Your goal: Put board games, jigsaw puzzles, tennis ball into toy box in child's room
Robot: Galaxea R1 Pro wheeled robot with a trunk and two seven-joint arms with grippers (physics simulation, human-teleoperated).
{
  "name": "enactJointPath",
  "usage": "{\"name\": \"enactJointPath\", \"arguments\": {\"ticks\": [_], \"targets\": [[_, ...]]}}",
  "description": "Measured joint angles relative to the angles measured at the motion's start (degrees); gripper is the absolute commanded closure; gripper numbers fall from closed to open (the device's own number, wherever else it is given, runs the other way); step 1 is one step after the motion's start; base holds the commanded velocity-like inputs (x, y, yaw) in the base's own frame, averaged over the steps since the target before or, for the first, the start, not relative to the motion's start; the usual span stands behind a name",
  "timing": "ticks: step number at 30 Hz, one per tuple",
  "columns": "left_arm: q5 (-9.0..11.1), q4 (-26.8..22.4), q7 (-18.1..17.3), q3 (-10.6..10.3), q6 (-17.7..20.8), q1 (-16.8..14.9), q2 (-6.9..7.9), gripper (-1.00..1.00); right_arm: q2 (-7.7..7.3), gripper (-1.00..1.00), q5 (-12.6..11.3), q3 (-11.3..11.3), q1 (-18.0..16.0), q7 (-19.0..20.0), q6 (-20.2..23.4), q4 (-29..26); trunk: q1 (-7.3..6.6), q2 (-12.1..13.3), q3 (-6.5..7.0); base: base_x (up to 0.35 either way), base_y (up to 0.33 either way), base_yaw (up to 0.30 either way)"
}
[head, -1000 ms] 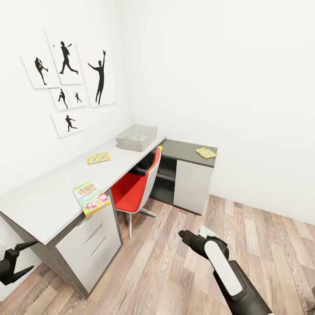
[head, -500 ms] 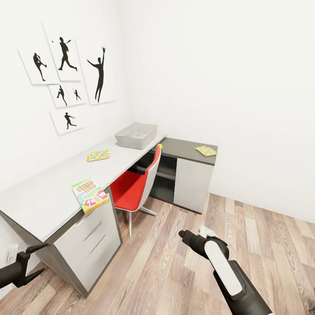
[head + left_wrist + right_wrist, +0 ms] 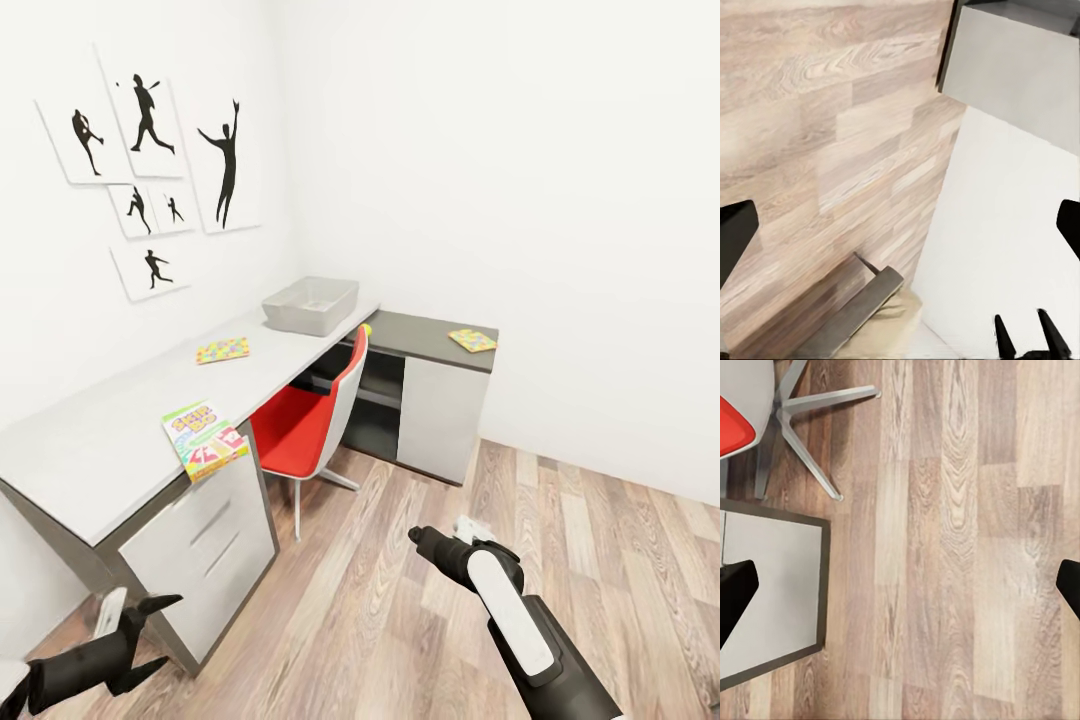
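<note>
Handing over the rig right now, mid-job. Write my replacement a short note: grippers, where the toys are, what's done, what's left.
Left gripper: open, empty, low beside the drawers.
Right gripper: over the wood floor, holding nothing visible; its jaw state is unclear.
Shallow light grey toy box: on the pale desktop by the corner; contents unclear.
Red-orange-green SKIP-BO box: overhanging the desktop's near edge.
One jigsaw-patterned flat mid-desk, another on the dark grey cabinet.
Yellow-green ball: behind the red chair.
Left: all of these still need boxing.

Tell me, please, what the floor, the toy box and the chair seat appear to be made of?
Floor: wood-look planks, grain and staggered joints visible, matte. Toy box: probably plastic, plain light grey, smooth moulded sloping walls. Chair seat: smooth red surface in a pale shell, likely plastic or vinyl; hard to tell.
</note>
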Motion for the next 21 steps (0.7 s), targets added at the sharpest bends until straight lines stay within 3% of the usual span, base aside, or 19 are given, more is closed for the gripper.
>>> {"name": "enactJointPath", "arguments": {"ticks": [2, 4, 6, 9, 18, 21], "targets": [[-0.5, -0.4, 0.0, -1.2, 0.0, 0.1, -2.11, -1.0, 0.0, -1.0, 0.0, 0.0, 0.0, 0.0, 0.0, 0.0, 0.44, -0.8, -0.36, 0.0, 0.0, 0.0], [-0.8, -1.0, 0.0, -3.0, -0.1, 0.1, -3.02, -1.0, 0.0, -1.0, 0.0, 0.0, 0.0, 0.0, 0.0, 0.0, 0.88, -1.6, -0.72, 0.0, 0.0, 0.0], [-0.9, -2.2, 0.0, -5.3, -0.2, 0.1, -3.58, -1.0, 0.0, -1.0, 0.0, 0.0, 0.0, 0.0, 0.0, 0.1, 1.32, -2.4, -1.08, 0.0, 0.0, 0.0], [-0.9, -4.9, 0.0, -6.7, -0.2, 0.1, -3.9, -1.0, -0.05, -1.0, 0.0, 0.0, 0.0, 0.0, 0.0, 0.2, 1.98, -3.6, -1.61, 0.0, 0.0, 0.0], [-0.6, -17.2, -0.1, -7.1, -0.3, 0.1, -4.1, -1.0, -0.3, -1.0, 0.0, 0.0, 0.0, 0.0, 0.0, 0.5, 2.2, -4.0, -1.8, 0.0, 0.0, 0.0], [-0.5, -19.2, -0.2, -7.1, -0.6, 0.1, -4.44, -1.0, -0.37, -1.0, 0.0, 0.0, 0.0, 0.0, 0.0, 0.5, 2.2, -4.0, -1.8, 0.0, 0.0, 0.0]]}}
